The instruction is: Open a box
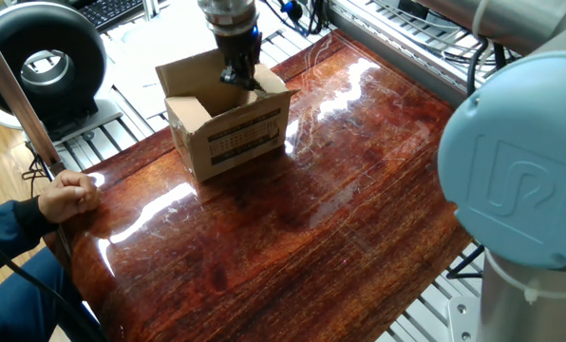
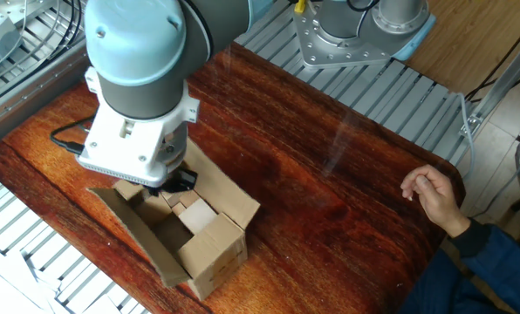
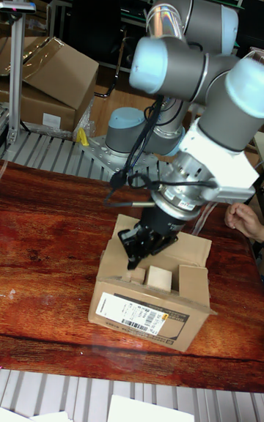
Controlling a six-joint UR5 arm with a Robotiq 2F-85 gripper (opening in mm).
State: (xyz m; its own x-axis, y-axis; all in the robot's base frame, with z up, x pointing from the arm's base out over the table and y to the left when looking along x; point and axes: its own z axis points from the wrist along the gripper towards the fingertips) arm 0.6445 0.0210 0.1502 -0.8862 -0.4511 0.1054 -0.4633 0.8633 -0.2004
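Near the surface's far edge: box (image 1: pixel 228 133) mostly open, tool (image 1: pixel 237 76) at its top.
Tool sits low on a long flap, probably to fold it outward; jaw gap hidden, grip can't be told.

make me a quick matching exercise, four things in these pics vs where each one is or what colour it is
Things:
1. box
2. gripper
3. person's hand
4. tabletop

Descriptions:
A. glossy reddish-brown wood
B. resting at the table's edge
C. brown cardboard, flaps up, printed label on its side
D. reaching down into the open top

Pairs: 1-C, 2-D, 3-B, 4-A
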